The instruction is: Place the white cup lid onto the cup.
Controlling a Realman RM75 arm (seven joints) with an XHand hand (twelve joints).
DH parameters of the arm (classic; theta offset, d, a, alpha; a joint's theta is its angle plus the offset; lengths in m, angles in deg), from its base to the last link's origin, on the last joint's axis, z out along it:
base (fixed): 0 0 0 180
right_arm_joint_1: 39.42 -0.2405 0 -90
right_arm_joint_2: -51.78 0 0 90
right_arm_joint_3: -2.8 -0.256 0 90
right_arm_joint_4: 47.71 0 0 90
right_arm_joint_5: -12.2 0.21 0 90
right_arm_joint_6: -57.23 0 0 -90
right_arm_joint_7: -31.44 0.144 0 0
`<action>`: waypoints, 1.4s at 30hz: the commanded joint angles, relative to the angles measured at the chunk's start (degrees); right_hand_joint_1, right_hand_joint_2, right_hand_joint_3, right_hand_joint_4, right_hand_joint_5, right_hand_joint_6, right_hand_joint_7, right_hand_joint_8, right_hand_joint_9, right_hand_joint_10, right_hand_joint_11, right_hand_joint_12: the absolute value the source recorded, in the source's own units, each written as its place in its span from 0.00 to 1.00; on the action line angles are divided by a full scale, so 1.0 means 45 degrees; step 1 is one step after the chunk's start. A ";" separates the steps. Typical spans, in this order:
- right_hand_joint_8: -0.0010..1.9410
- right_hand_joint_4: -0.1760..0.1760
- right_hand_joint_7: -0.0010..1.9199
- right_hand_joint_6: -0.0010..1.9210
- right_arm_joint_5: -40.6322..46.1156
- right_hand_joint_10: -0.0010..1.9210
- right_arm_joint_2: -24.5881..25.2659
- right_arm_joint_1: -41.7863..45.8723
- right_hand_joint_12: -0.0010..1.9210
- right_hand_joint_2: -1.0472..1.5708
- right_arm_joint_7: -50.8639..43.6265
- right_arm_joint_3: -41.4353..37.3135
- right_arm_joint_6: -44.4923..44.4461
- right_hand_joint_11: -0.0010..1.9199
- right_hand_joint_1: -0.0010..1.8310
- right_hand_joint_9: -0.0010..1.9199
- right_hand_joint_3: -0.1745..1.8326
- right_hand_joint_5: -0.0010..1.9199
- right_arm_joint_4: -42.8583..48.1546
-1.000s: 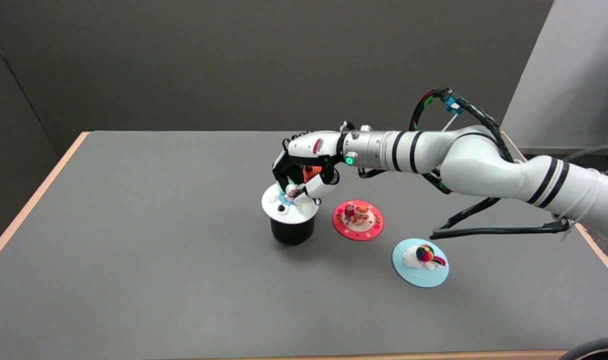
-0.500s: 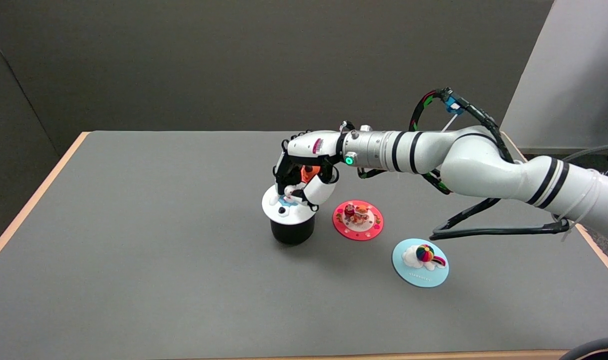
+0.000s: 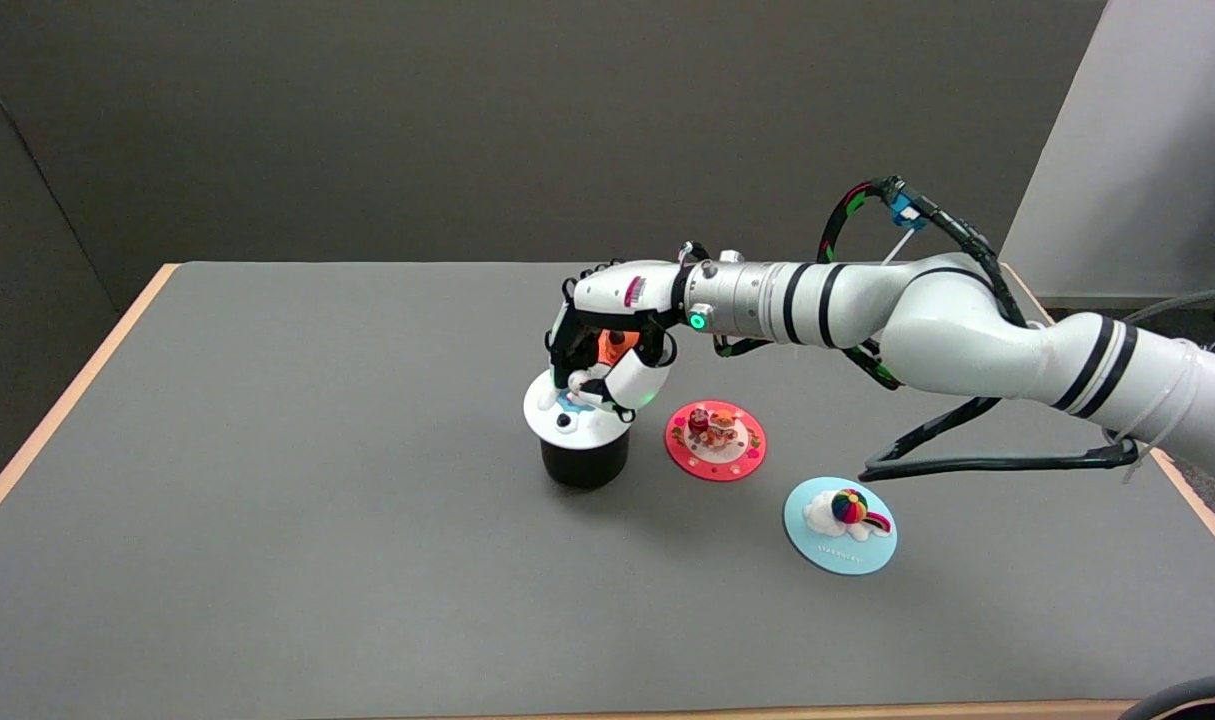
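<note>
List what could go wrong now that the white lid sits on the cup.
1. The right hand has its fingers open around the figure on the white lid; pulling away before they are clear may lift the lid off the black cup.
2. A sideways tug might tip the cup.
3. The red lid lies close; a low retreat may knock it.

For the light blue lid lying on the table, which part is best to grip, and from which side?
Probably the raised rainbow ball figure at the centre of the light blue lid, pinched from above. The disc lies flat on the table, so its thin edge offers little to hold.
</note>
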 commanded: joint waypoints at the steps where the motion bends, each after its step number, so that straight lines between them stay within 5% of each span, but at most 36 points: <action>1: 0.21 0.35 0.45 0.14 -0.0049 0.25 -0.0007 -0.0001 0.16 0.66 -0.0081 -0.0101 -0.0321 0.28 0.52 0.38 0.51 0.43 -0.0083; 7: 0.14 0.35 0.45 0.15 -0.0093 0.13 -0.0007 -0.0027 0.16 0.64 -0.0090 -0.0162 -0.0588 0.27 0.51 0.38 0.54 0.42 -0.0110; 19: 0.10 0.29 0.39 0.11 -0.1988 0.11 -0.0095 0.0245 0.18 0.60 -0.0099 -0.1986 -0.0881 0.25 0.49 0.36 0.60 0.35 0.0156; 27: 0.11 0.30 0.41 0.11 -0.2721 0.11 -0.0566 0.2565 0.18 0.61 0.0797 -0.6155 -0.1627 0.26 0.48 0.38 0.58 0.36 0.0962; 34: 0.10 0.19 0.37 0.11 -0.3174 0.11 -0.0877 0.5685 0.18 0.60 0.1046 -0.9301 -0.2392 0.24 0.45 0.35 0.58 0.34 0.1205; 42: 0.10 0.18 0.37 0.11 -0.2720 0.11 -0.0903 0.8232 0.18 0.61 0.1197 -1.1788 -0.3769 0.24 0.45 0.35 0.58 0.34 0.1389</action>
